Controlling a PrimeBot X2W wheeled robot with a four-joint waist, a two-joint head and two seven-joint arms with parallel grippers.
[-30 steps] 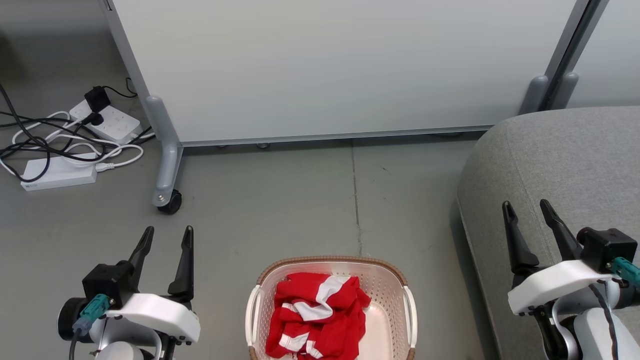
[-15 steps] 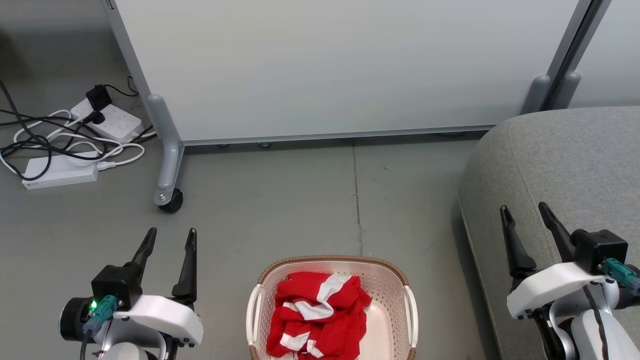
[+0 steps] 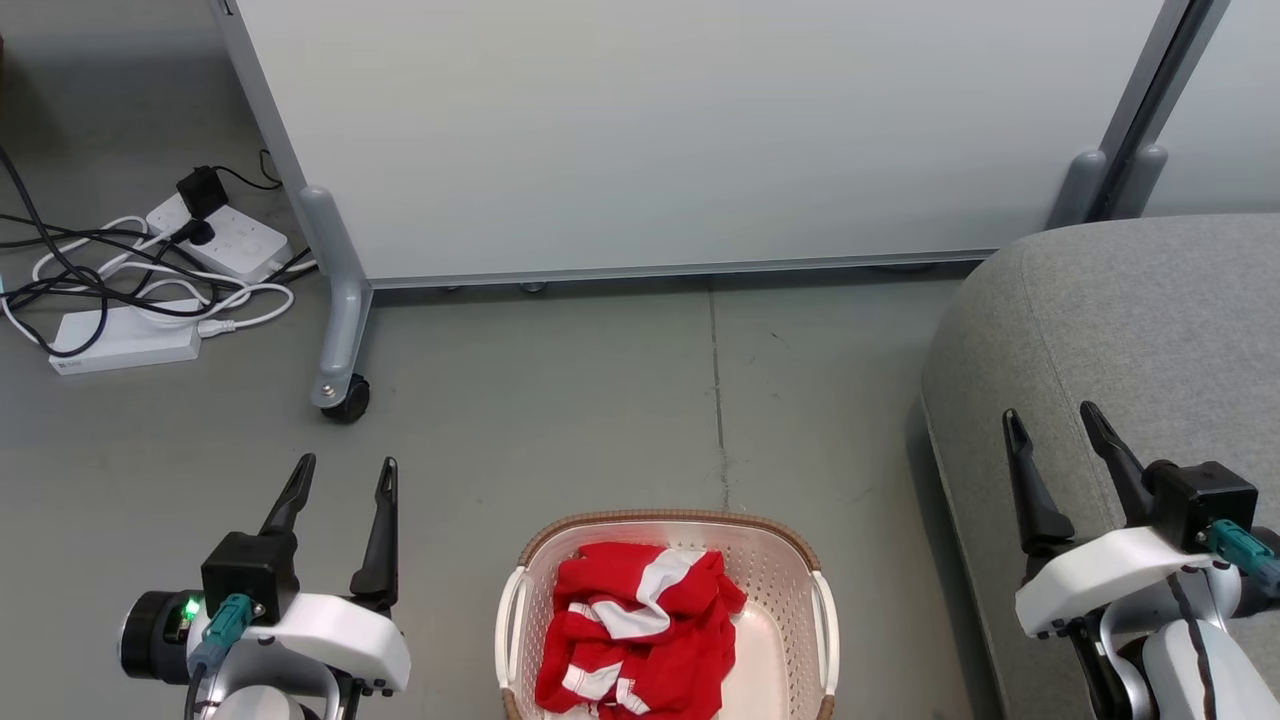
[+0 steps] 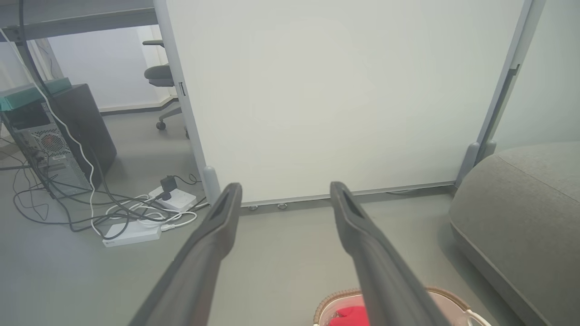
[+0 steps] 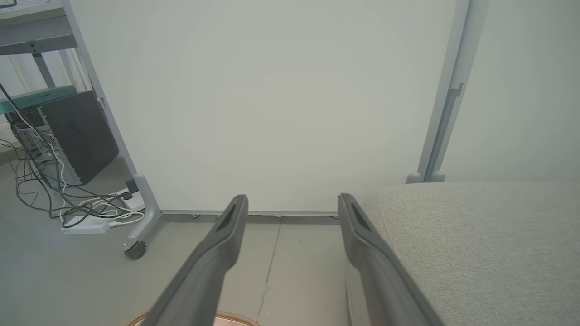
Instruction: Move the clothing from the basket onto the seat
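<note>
A white partition (image 3: 680, 140) on castors was seen across the far floor. The seat (image 3: 1130, 330) was set at the right, the basket (image 3: 560, 535) on the floor near its left side. The clothing (image 3: 640, 640) was bundled inside the basket. The left gripper (image 3: 348, 462) was held left of the basket and the right gripper (image 3: 1050, 412) over the seat's edge, both with fingers spread and empty.

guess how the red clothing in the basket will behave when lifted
Probably floppy: the clothing lies crumpled in folds, so it would likely drape from a pinch. Likely light, as the fabric looks thin. Bunched together in the basket, it might come up several layers at once.
</note>
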